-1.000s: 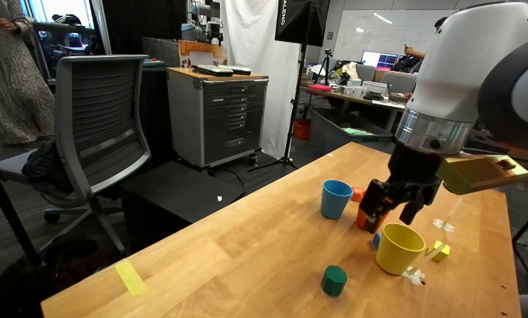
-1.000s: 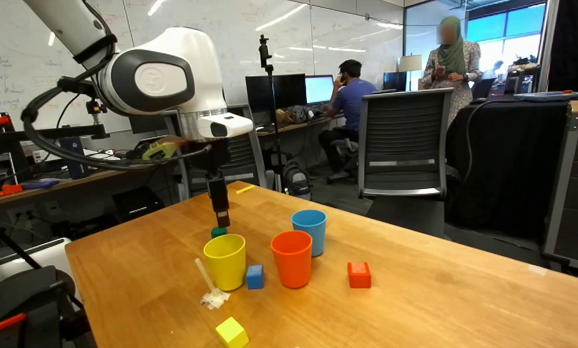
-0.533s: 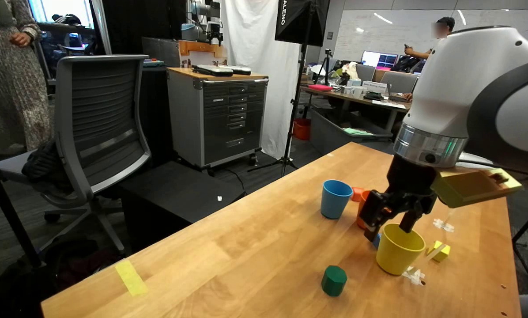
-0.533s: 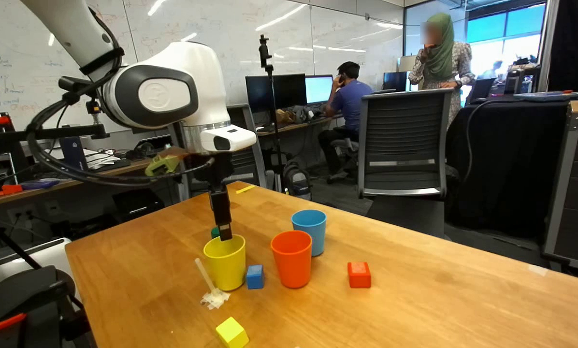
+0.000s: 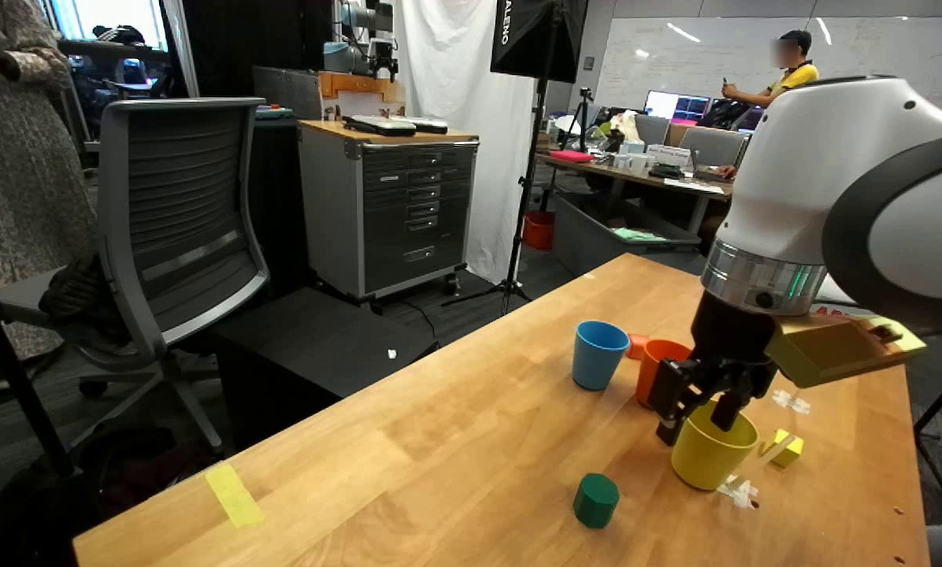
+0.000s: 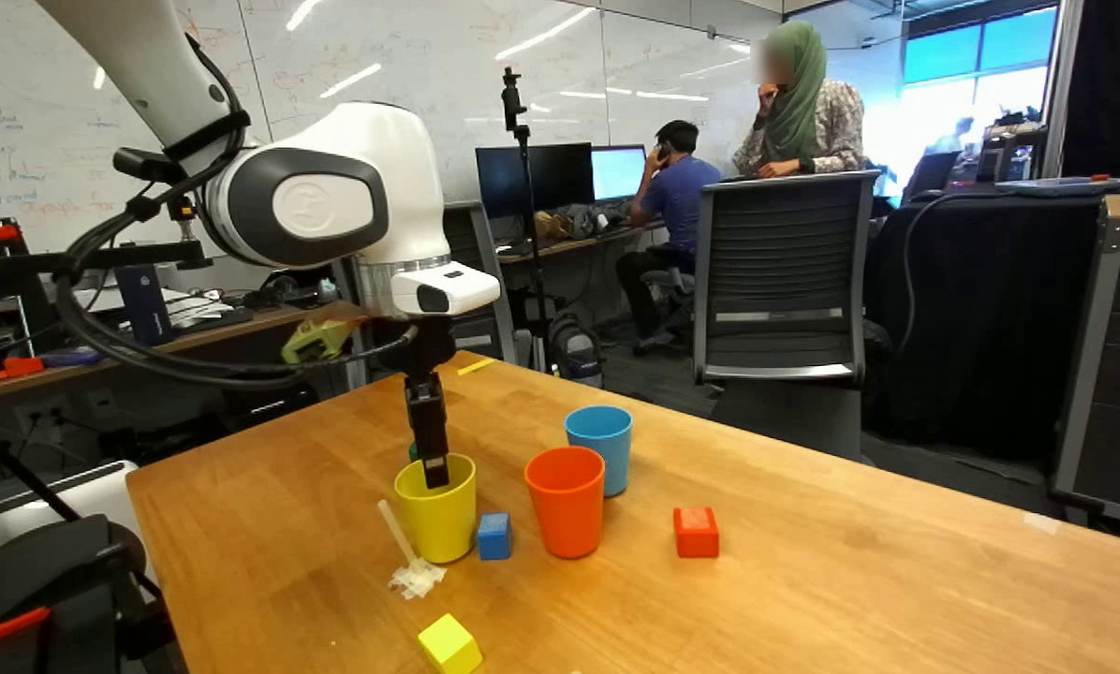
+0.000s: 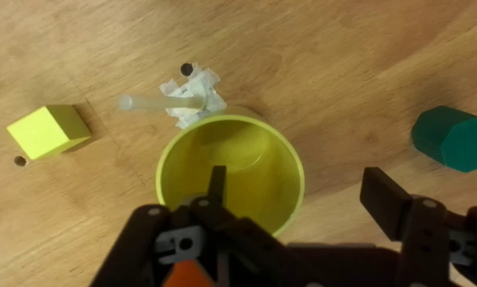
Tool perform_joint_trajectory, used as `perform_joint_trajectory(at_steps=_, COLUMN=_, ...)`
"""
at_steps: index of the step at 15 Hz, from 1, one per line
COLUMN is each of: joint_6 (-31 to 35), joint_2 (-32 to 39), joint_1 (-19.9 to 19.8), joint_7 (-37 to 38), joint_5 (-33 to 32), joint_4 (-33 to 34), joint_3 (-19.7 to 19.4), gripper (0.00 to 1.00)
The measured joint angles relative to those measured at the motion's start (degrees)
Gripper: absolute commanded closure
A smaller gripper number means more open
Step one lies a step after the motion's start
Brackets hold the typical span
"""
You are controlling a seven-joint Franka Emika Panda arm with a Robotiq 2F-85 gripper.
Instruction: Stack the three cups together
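The black two-fingered claw [image 5: 697,427] is spread, one finger [image 5: 726,413] placed within the rim of the near yellow tapered plastic cup [image 5: 710,463]

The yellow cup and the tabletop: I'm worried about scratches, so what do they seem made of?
The yellow cup is probably smooth, low-sheen plastic: its color is even, its rim thin. The tabletop looks like satin-finished wood, since grain and strip-like patches show; a printed laminate can't be ruled out.
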Motion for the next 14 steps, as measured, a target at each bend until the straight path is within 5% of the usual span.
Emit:
perform_joint_trajectory(at_steps=6, joint_6=0.4, joint_2=0.6, joint_1=0.1, joint_7=0.0, joint_5=0.0, joint_4=0.1, joint_3=-0.1, gripper=0.92)
perform_joint_trajectory(at_steps=10, joint_6=0.4, joint_2=0.7, joint_1=0.5, joint_7=0.2, joint_5=-0.1, joint_4=0.1, joint_3=-0.9, gripper=1.00)
perform_joint_trajectory(at_steps=14, joint_6=0.4, joint_2=0.6, joint_1=1.2, joint_7=0.4, joint_5=-0.1, joint_4=0.2, joint_3=-1.8, gripper=0.97)
